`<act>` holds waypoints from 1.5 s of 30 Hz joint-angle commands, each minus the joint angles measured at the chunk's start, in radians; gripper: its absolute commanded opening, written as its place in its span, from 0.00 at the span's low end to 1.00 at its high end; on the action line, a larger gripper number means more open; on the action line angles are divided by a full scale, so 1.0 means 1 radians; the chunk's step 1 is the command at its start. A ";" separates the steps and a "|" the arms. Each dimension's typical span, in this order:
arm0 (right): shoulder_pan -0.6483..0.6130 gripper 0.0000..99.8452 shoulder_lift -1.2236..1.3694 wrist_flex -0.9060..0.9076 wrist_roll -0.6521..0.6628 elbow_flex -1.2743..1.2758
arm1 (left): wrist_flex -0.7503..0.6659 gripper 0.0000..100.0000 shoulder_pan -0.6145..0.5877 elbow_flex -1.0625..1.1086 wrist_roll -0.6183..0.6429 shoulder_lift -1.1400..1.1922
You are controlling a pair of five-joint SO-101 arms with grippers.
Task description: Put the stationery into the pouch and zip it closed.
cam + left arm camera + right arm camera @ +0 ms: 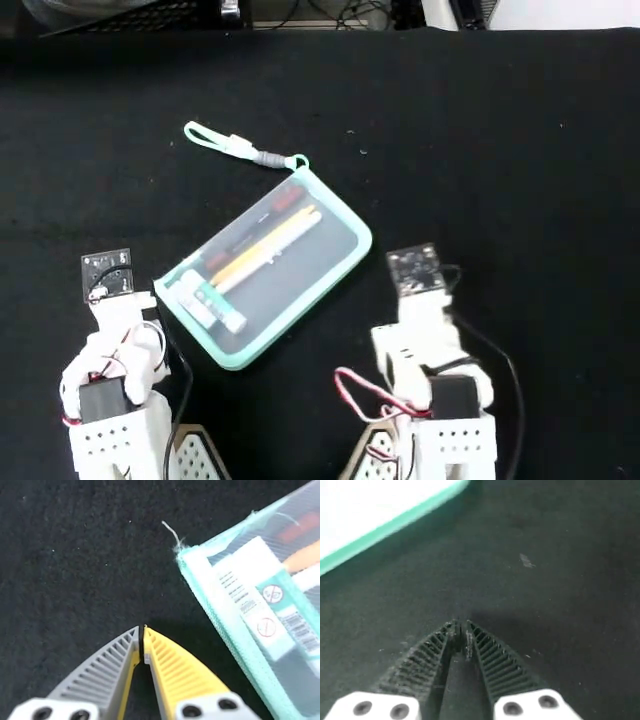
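The stationery (270, 240) is lying inside the teal-edged pouch (300, 290) on the tabletop (500, 150) while the left tool (141, 630) and right tool (461, 625) are sitting pressed together, empty, either side of it, suggesting only the zip (336, 205) is needing a check, with open room all round.

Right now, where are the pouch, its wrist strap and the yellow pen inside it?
pouch (322, 264), high view, bare part of the clear front.
wrist strap (238, 147), high view, pale tab along the strap.
yellow pen (272, 245), high view, middle of the barrel.
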 commanded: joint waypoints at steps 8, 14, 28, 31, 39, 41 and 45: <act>0.038 0.01 -0.073 0.003 0.006 -0.002 | -0.003 0.03 0.222 0.016 0.011 -0.014; 0.040 0.01 -0.073 0.003 0.006 -0.002 | -0.003 0.03 0.179 0.016 0.012 -0.014; 0.038 0.01 -0.071 0.003 0.006 -0.002 | -0.003 0.03 0.162 0.016 0.012 -0.005; 0.038 0.01 -0.071 0.003 0.006 -0.002 | -0.003 0.03 0.162 0.016 0.012 -0.005; 0.038 0.01 -0.071 0.003 0.006 -0.002 | -0.003 0.03 0.162 0.016 0.012 -0.005; 0.038 0.01 -0.071 0.003 0.006 -0.002 | -0.003 0.03 0.162 0.016 0.012 -0.005; 0.038 0.01 -0.071 0.003 0.006 -0.002 | -0.003 0.03 0.162 0.016 0.012 -0.005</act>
